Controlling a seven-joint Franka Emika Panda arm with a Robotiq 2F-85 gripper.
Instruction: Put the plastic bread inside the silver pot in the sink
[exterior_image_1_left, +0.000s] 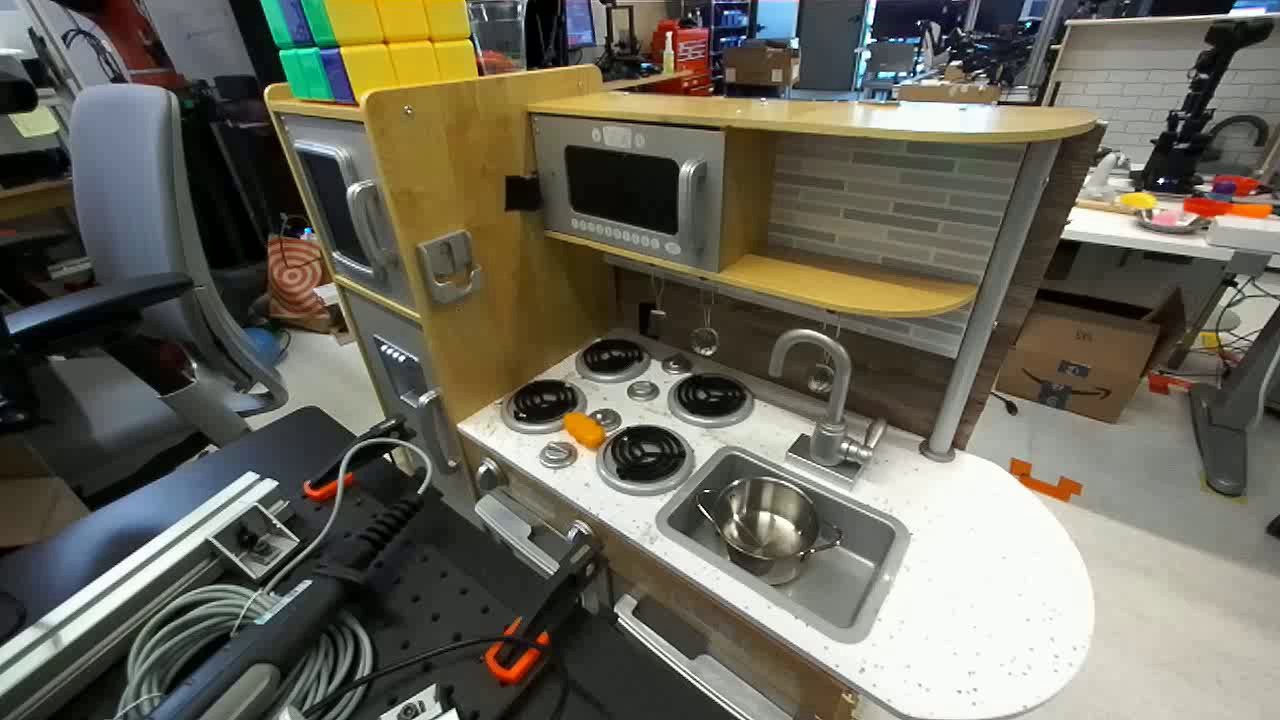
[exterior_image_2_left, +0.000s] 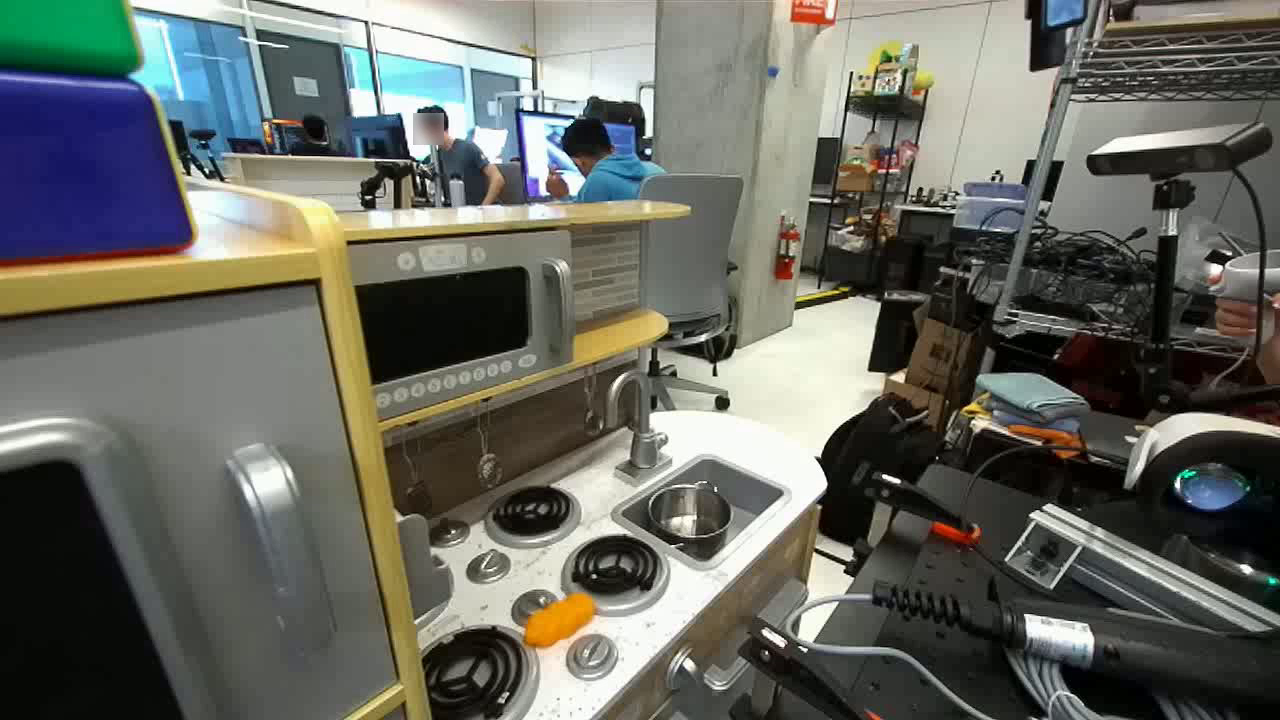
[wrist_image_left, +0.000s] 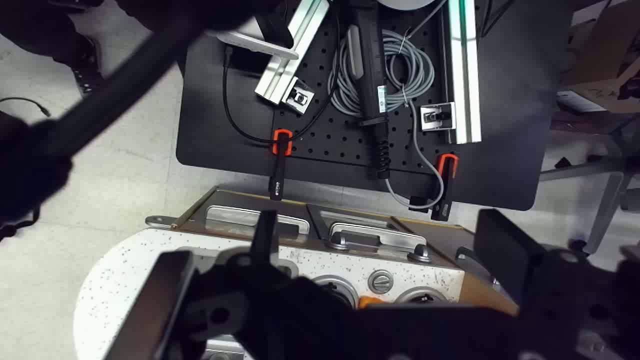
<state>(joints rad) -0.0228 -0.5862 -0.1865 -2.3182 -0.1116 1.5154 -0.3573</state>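
sink (exterior_image_1_left: 876, 588): recessed in the white speckled counter (exterior_image_1_left: 1000, 580); a narrow counter strip separates its rim from the front edge. on the side away from the burners (exterior_image_1_left: 645, 458), the counter runs on from the sink to a broad rounded end. the faucet (exterior_image_1_left: 832, 400) stands just behind the sink rim; a wooden shelf (exterior_image_1_left: 850, 285) sits higher, further back from the sink.

silver pot (exterior_image_1_left: 765, 515): inside the sink, mouth up, set toward the burner side. sink floor shows on the opposite side. whether its handles touch the sink wall cannot be told.

plastic bread (exterior_image_2_left: 560, 620): orange, outside the sink, on the counter in both exterior views. the burner nearest the sink along the front edge lies between the two. knobs (exterior_image_2_left: 592, 656) sit close beside the bread; contact cannot be judged.

gripper (wrist_image_left: 377, 230): spread wide, fingers (wrist_image_left: 500, 250) well apart, the counter's front edge visible in the gap. it hides part of the bread in the wrist view. its height over the sink's level cannot be told.

black table (wrist_image_left: 510, 125): across the front edge from the sink, a strip of floor (wrist_image_left: 240, 181) between. two clamps (wrist_image_left: 280, 167) project from the table over that strip.
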